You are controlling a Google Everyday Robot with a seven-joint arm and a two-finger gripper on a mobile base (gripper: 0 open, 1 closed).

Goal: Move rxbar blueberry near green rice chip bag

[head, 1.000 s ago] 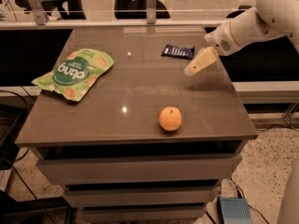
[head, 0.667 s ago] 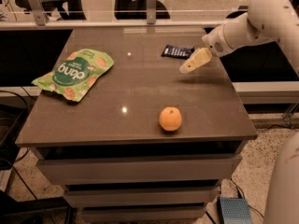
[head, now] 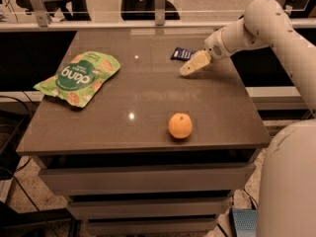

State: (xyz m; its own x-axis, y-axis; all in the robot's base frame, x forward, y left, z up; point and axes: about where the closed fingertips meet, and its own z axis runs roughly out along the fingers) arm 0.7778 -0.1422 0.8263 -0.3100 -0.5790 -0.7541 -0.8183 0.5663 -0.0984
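Since a second ago the gripper (head: 186, 70) has slid a little to the left and is closer to the bar, while nothing on the tabletop (head: 148, 95) has shifted. At the far left lies the green chip bag (head: 78, 78), flat and crinkled, close to the left edge. Toward the front middle sits an orange (head: 180, 126), well apart from the bag and no part of this job. Right of centre at the back lies the small dark blue bar (head: 181, 54), flat on the surface and far from the bag. Just in front of it and to its right hangs the gripper, its pale tip angled down and leftward. It carries nothing, and I cannot tell whether it is open or closed. This looks like the approach step, with the bar not yet picked up. The next move probably calls for getting the tip over the bar, lowering onto the thin wrapper and taking hold of it. After that comes a long carry left across the surface, ending beside the bag.
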